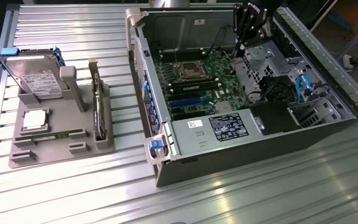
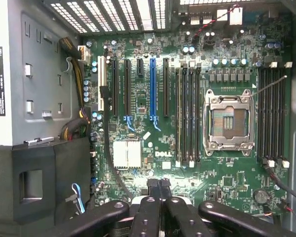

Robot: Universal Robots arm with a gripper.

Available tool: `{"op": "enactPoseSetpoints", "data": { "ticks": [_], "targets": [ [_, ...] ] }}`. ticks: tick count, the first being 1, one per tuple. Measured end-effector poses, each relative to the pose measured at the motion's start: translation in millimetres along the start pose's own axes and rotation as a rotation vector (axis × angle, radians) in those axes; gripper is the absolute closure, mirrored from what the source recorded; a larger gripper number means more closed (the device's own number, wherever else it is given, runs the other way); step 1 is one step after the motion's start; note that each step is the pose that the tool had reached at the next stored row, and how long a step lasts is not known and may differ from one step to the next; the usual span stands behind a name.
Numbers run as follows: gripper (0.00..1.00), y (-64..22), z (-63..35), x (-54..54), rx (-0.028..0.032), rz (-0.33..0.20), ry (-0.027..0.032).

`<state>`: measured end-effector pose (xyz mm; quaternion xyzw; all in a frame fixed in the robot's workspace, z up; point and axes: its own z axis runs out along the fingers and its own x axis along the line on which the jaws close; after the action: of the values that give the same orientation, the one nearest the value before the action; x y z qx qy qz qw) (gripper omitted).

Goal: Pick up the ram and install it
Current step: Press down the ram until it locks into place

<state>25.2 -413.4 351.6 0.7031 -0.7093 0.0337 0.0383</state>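
Going left to right in the exterior view: the grey parts tray (image 1: 61, 151) sits at lower left, and the ram (image 1: 50, 136) is lying flat along its near edge, untouched. The open PC case (image 1: 166, 37) fills the middle, and my gripper (image 1: 249, 43) hangs at upper right over the motherboard (image 1: 197, 84), fingers pressed together on nothing. From the wrist I see the empty memory slots (image 2: 187, 116). I'd say the pick isn't started, so square up to the stick's long edges before grabbing.

The parts tray (image 1: 61, 151) lies on the desk (image 1: 260, 186), at the exterior view's left of the computer case (image 1: 166, 172); the ram (image 1: 42, 136) lies in the tray.
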Motion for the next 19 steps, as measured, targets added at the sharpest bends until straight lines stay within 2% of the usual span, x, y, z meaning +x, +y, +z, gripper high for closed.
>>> {"op": "enactPoseSetpoints", "data": {
  "ticks": [11,19],
  "targets": [
    [0.89,-0.2,19.2,-2.1,0.0000,0.000,-0.0001],
    [0.89,-0.3,37.0,-3.9,0.0000,0.000,-0.0001]
  ]
}}
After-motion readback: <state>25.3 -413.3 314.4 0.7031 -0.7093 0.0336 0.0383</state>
